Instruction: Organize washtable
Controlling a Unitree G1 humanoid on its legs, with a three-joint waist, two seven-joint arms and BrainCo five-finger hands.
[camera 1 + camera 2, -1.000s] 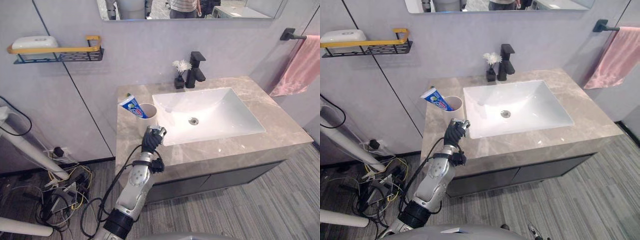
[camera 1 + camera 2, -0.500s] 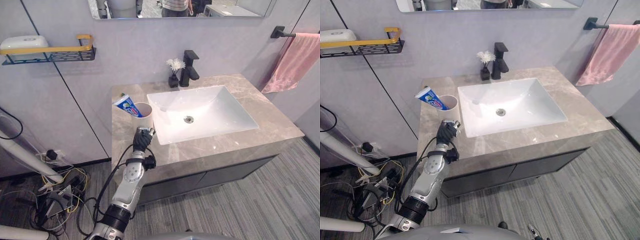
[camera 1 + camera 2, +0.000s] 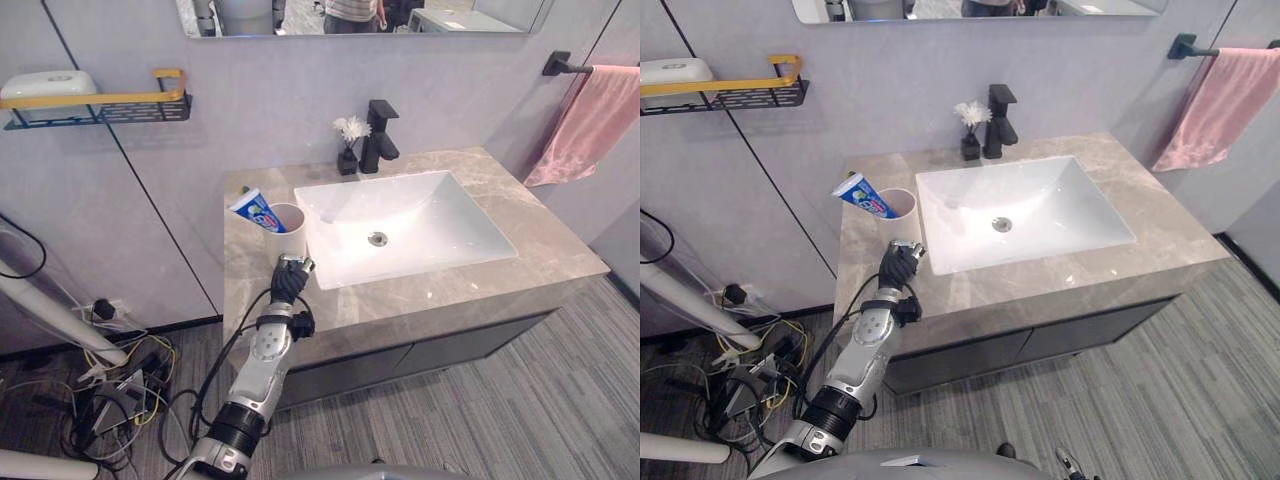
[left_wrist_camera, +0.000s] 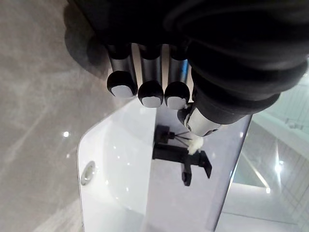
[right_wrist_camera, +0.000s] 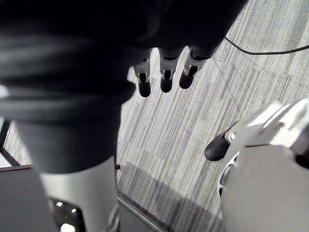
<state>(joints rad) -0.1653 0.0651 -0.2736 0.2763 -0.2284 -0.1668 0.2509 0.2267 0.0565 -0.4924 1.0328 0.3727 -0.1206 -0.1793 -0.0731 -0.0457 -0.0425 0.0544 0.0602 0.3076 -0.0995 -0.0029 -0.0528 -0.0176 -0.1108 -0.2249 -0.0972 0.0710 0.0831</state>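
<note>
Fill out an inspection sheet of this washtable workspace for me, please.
Surface: marble countertop with white sink, dry-looking.
Job's things: cup left of the sink, toothpaste tube leaning out of it.
Clutter: only a small vase beside the black faucet.
Hands: left hand open, just in front of the cup, holding nothing; right hand open over the floor.
Cables: tangle on the floor left of the cabinet.
Surroundings: wall shelf, pink towel, mirror.
</note>
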